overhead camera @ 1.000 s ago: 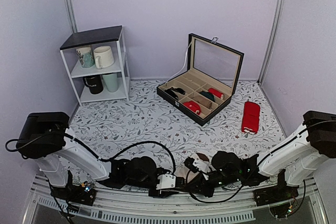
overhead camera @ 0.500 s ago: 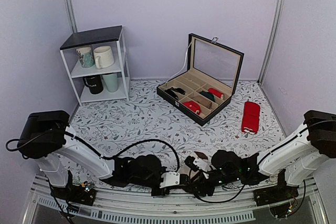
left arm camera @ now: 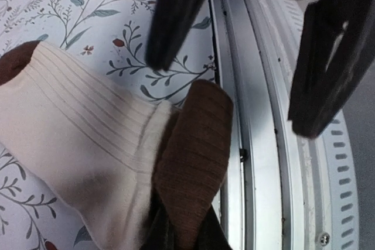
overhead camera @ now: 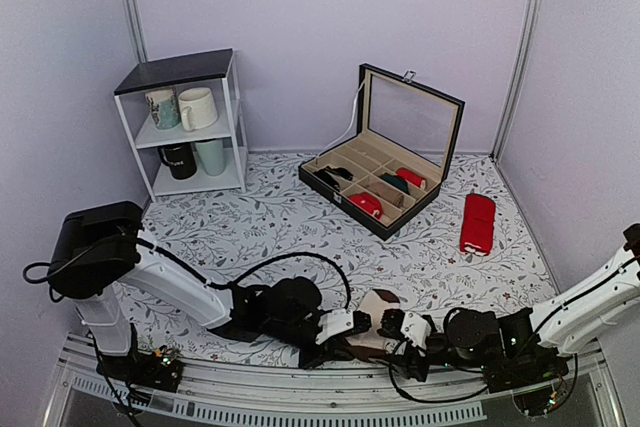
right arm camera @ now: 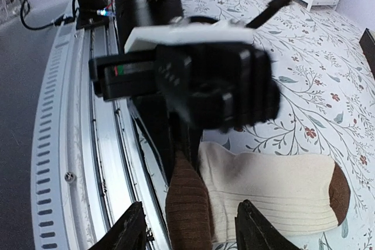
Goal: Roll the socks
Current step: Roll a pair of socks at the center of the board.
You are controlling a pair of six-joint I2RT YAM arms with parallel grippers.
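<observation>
Left end effector (left arm camera: 231,95) is nearly shut, its two dark fingers closed on the brown end of the socks.

The socks lie flat at the very near edge of the table (overhead camera: 280,227), midway between the two arm bases. A broad cream band runs away from the edge to a dark brown tip, and a ribbed tan-brown end sits against the rail, partly over it. No turn of a roll shows, so the rolling looks barely begun, with a repeated grasp of the brown end being the step in hand.

Right end effector (right arm camera: 192,206) is released and empty. It is raised a little above the rail just beside the same brown end, facing the left one across it.

To my eye, the next move calls for the right jaw pair to come down and close on that brown end. It would then fold the end onto the cream band while the other arm pins the fabric. Both tools are crowded close, so clearance between them matters.

Further out are a plain red pair (overhead camera: 477,222), an open compartment box (overhead camera: 385,162) and a shelf (overhead camera: 190,122) of mugs.
</observation>
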